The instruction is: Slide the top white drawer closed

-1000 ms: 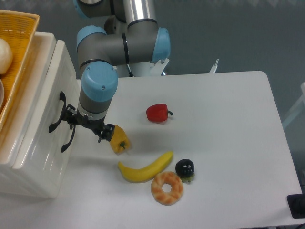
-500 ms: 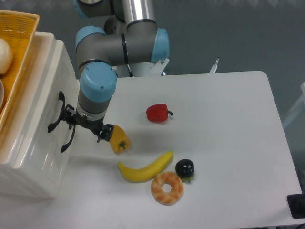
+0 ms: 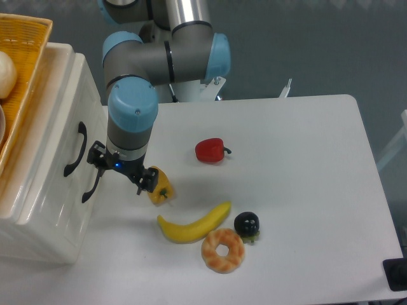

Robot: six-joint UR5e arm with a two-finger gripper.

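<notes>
The white cabinet [image 3: 48, 210] stood at the left edge of the counter [image 3: 305, 165]. The top white drawer [image 3: 60, 136] formed the cabinet's upper front, and its curved black handle [image 3: 76, 149] faced the counter. The lower drawer's black handle [image 3: 91, 189] sat just below and to the right of it. A woven yellow basket [image 3: 19, 76] rested on top of the cabinet at the far left edge of the view.

The hand [image 3: 123, 171] hung from the grey and blue arm [image 3: 137, 95], just to the right of the drawer fronts. It lay beside both handles, close to the lower one, and appeared clear of the top drawer's handle. The fingers were seen from above and were spread wide open. Nothing visible was held between them.

A yellow pepper [image 3: 160, 188] lay on the counter just to the right of the hand. A red pepper [image 3: 210, 150] lay near the counter's middle. A banana [image 3: 194, 223], a dark berry [image 3: 247, 223] and a doughnut [image 3: 223, 250] were grouped toward the near edge.
</notes>
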